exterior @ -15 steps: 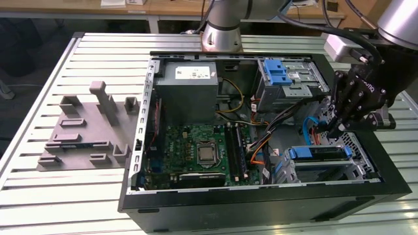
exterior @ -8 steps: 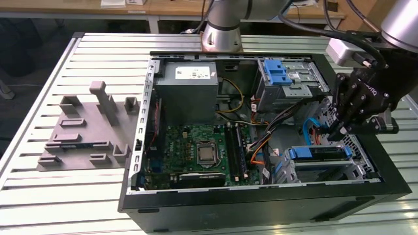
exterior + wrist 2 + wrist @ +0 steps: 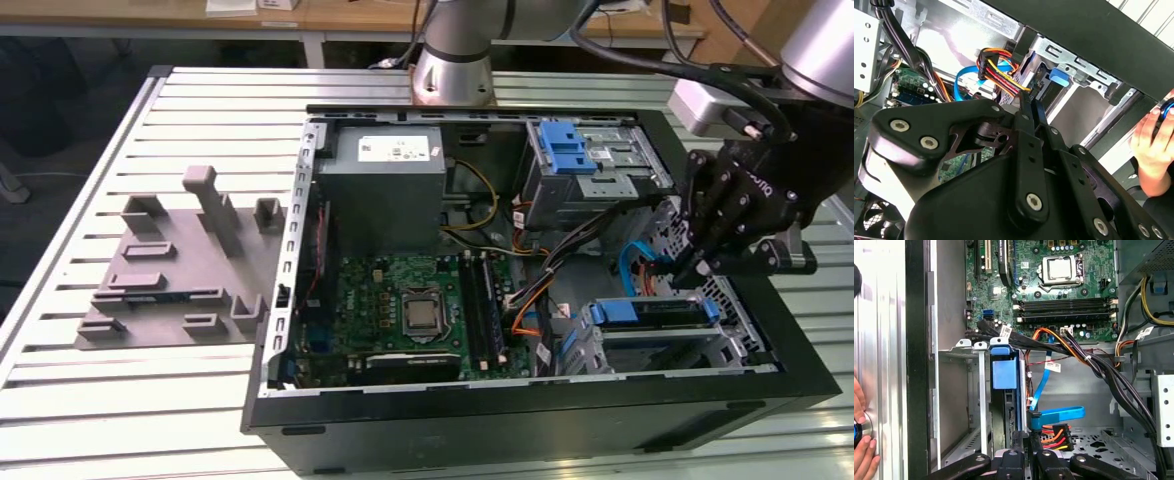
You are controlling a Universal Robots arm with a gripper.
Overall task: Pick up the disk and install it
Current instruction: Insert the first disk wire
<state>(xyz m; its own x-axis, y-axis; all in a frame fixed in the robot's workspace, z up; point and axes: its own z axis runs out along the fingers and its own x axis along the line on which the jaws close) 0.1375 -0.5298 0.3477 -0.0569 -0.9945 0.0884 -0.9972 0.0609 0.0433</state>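
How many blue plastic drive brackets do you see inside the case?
2: one on the upper drive cage, one on the disk in the lower bay beside the end effector. Others may be hidden.

The computer case is black outside. Inside it, the board at the lower middle of the exterior view is green. The disk at the lower right has a blue frame. The gripper is black. The table is silver with stripes.

Pale slatted metal table below, wooden bench along the far edge behind, dim floor beneath it.
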